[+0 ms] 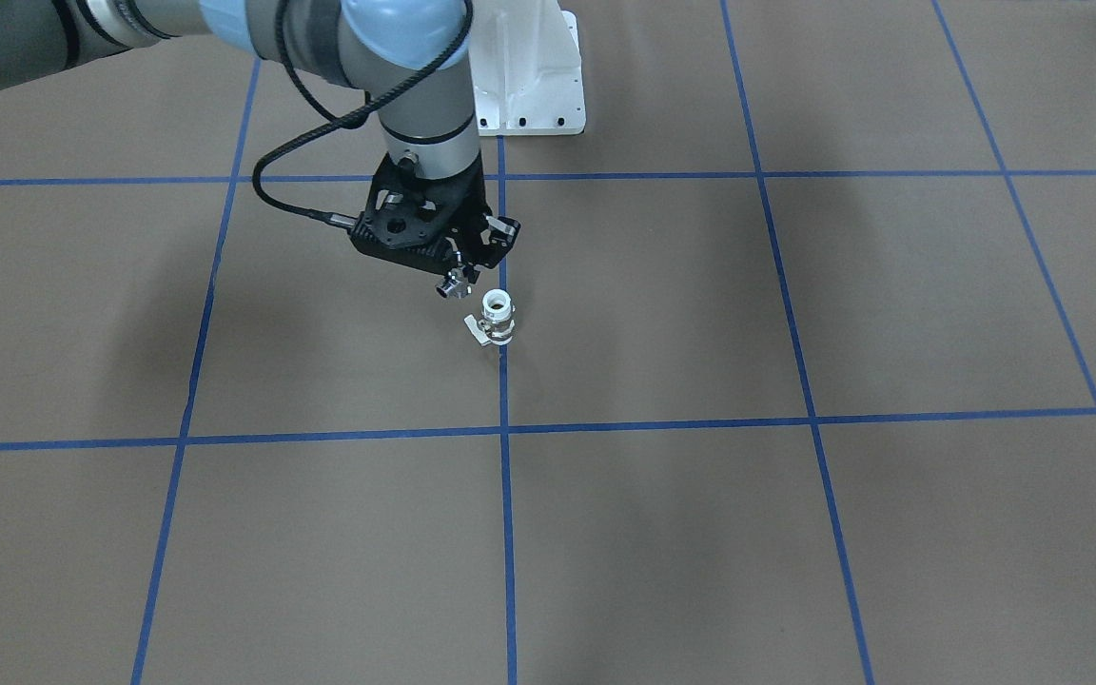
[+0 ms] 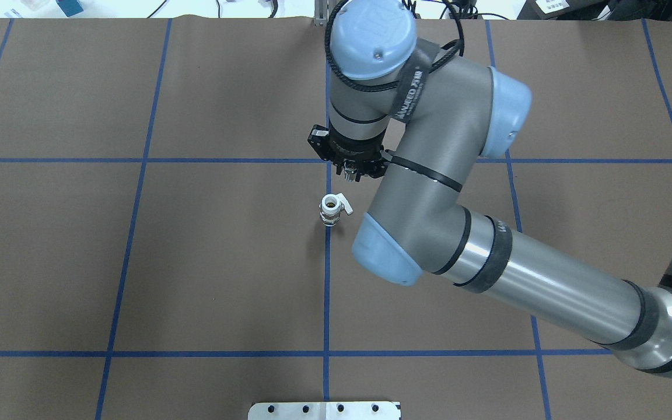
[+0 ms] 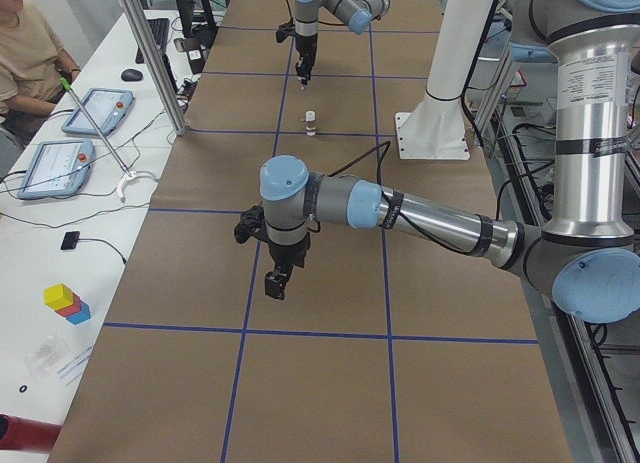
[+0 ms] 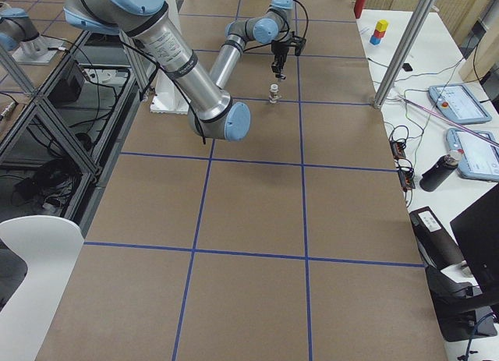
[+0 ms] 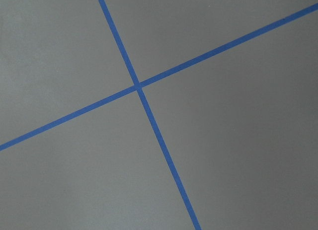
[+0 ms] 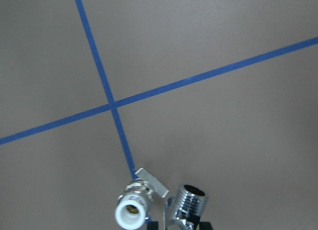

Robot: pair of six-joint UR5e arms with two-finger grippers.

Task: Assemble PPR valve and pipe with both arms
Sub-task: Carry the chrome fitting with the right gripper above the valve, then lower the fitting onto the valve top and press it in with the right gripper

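The right end effector (image 1: 459, 268) hangs above the tabletop (image 1: 748, 304), its fingers closed on the pipe (image 1: 454, 283), which is clear of the surface. The PPR valve (image 1: 498, 317) stands upright on a blue tape line (image 1: 504, 400), open end up, just beside the pipe but not touching it. The right wrist view shows the pipe's threaded mouth. The left end effector (image 3: 277, 283) appears only from the table's left end, well apart from the valve. I cannot tell how far open it is, and its own wrist view shows just crossed tape.

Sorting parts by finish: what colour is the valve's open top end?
White on the PPR valve; clearest in right wrist view.
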